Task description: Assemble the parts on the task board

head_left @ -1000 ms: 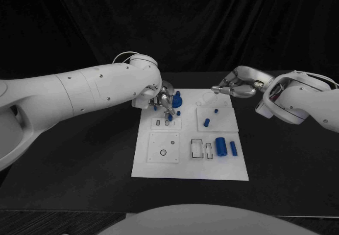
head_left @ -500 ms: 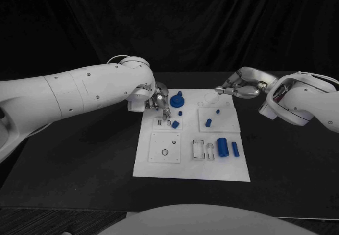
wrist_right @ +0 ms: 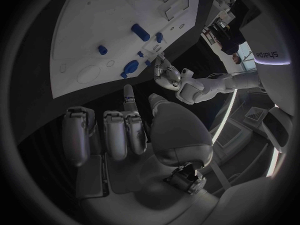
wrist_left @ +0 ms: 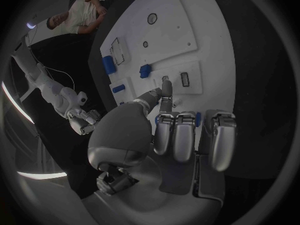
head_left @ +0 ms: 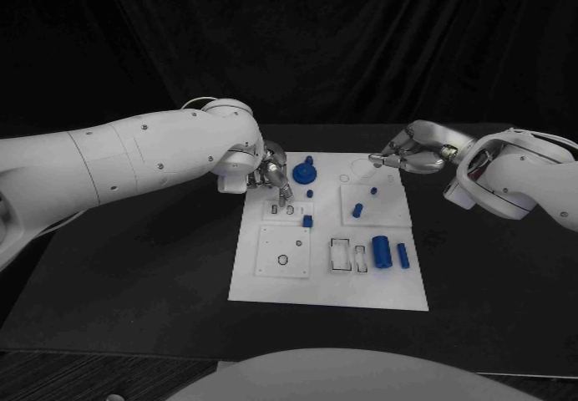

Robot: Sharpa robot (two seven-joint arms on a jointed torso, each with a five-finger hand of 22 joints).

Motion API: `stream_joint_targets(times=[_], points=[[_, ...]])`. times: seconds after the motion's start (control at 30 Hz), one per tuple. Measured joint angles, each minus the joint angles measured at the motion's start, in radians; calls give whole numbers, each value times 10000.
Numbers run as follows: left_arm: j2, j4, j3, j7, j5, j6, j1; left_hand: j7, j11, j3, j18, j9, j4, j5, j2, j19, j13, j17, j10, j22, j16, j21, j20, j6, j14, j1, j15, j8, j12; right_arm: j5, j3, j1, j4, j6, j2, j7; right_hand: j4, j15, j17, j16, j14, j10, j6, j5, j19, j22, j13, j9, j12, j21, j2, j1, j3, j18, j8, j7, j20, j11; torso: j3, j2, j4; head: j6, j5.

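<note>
A white task board lies flat in the middle of a black tabletop, its long sides running from near to far. Small blue parts sit on it. At its far left stands a round blue part with a knob. Just near of that is a tiny blue peg, and nearer again a short blue block beside two small rectangular slots. On the board's right half are a slanted blue pin and a small blue stud. Towards the near right lie a thick blue cylinder and a thinner blue bar, side by side, next to two empty rectangular outlines.

The left hand hovers over the board's far left corner, just left of the round knobbed part. In the left wrist view, one finger reaches out towards the small slots while the others are curled in against the palm; it grips nothing.

The right hand hangs at the board's far right corner, over the tabletop's dark edge. In the right wrist view its fingers are folded in close together, one pointing out a little, with nothing in them.

Both white arms reach in from the left and right sides of the tabletop.
</note>
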Motion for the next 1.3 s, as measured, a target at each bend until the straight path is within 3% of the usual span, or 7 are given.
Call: stream_joint_targets(times=[0.17,0.37,0.53,0.67,0.77,1.1,1.3], points=[[-90,57,2,12,40,-177,0,14,0,27,-1,35,28,-161,-20,0,0,-1,0,0,0,-39,0,-13,0,-89,0,-38,0,0,0,-14,5,10,-12,-2,-48,0,0,0,0,0,0,0,0,-1,0,3,0,0,40,178,-69,-1,0,0,0,0,-4,5,-23,0,-17],[-237,247,1,57,61,-336,7,10,1,48,0,83,118,-585,-3,0,0,-1,0,0,0,-39,0,-86,0,-261,0,-81,0,0,0,-19,69,-23,11,30,-365,0,0,1,0,0,-10,0,0,-1,0,9,0,0,-258,1371,-237,-1,0,9,0,0,-12,18,-37,5,-5],[-435,528,-1,256,72,-491,10,137,1,25,-1,70,224,-919,38,0,0,-1,0,0,0,-39,0,-467,0,-302,1,-302,0,-7,0,-21,182,-249,141,162,-953,0,0,1,0,0,-125,48,0,-2,1,-4,0,0,-457,2440,-181,-1,0,54,0,0,-17,35,-51,6,9],[-722,880,-1,668,79,-714,12,320,193,25,-1,-6,223,-922,38,0,0,-2,-7,0,0,-39,112,-936,15,-302,136,-562,0,-201,1,-22,328,-624,251,376,-1502,-10,0,1,11,-18,-262,341,0,-3,2,-74,0,49,-587,3278,6,-1,-108,64,0,-26,-20,50,-51,6,10],[-1047,1218,-1,1136,84,-999,12,406,236,25,0,-6,223,-849,83,24,0,-2,18,-1,0,-39,137,-1164,24,-181,170,-574,0,-617,3,-22,451,-933,353,566,-1664,-205,0,20,9,-7,-507,350,-4,-3,2,-161,0,174,-752,3521,29,0,-254,-78,-148,-264,-18,55,-51,6,4],[-2200,2191,-3,2831,90,-2229,16,595,394,177,-1,96,-69,-193,272,20,1,-3,-3,-1,0,-39,343,-1635,14,598,338,-611,0,-2527,4,-27,490,-1413,1113,1005,-1648,-401,0,87,28,-17,-800,-39,0,-4,3,-346,0,292,-861,3651,-12,0,-425,-308,-324,-484,-32,76,-33,2,-58],[-2810,2638,-5,3747,91,-2938,17,657,464,156,-1,107,-47,-192,273,2,0,-3,-5,0,0,-39,361,-1697,1,597,397,-611,0,-3688,5,-47,333,-1404,1493,1090,-1631,-473,0,106,27,-5,-672,-240,0,-5,4,-402,0,357,-971,3733,-80,1,-425,-436,-394,-571,-65,68,7,2,13]])
